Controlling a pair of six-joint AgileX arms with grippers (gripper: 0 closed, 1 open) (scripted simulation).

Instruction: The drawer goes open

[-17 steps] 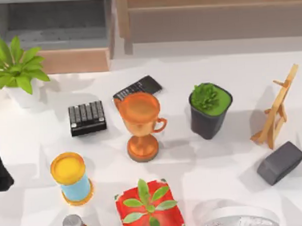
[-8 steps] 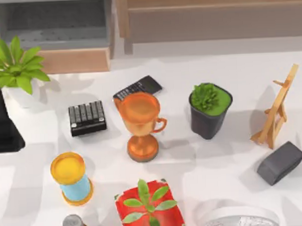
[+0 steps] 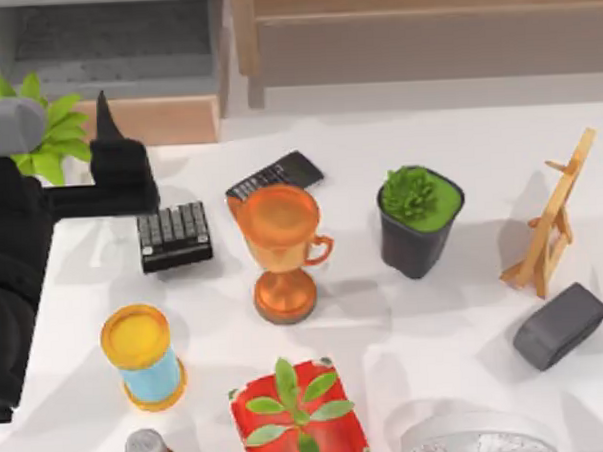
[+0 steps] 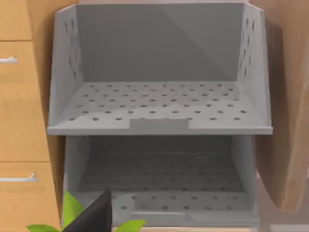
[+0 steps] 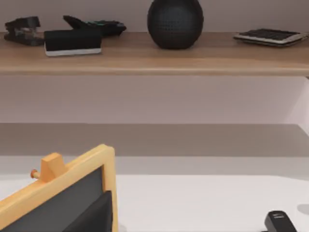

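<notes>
The drawer (image 3: 152,120) stands at the table's back left, with its tan front panel facing the table and its grey speckled floor showing behind the panel. In the left wrist view I look into the drawer (image 4: 159,198), which sits under a grey speckled shelf (image 4: 159,104). My left gripper (image 3: 105,112) points at the front panel from just in front of it, above a leafy plant (image 3: 52,137). One dark finger (image 4: 96,216) pokes into the left wrist view. A dark finger (image 5: 94,215) of my right gripper shows in the right wrist view, beside a small easel board (image 5: 63,193).
On the table stand a black keypad (image 3: 174,235), a calculator (image 3: 275,174), an orange trophy (image 3: 281,249), a dark potted plant (image 3: 418,219), a wooden easel (image 3: 552,220), a grey block (image 3: 560,324), a yellow-topped can (image 3: 142,355) and a red box (image 3: 298,416).
My left arm has swung in from the table's left edge, up and to the right, to the drawer's front, and now covers the plant's white pot. The drawer has not moved.
</notes>
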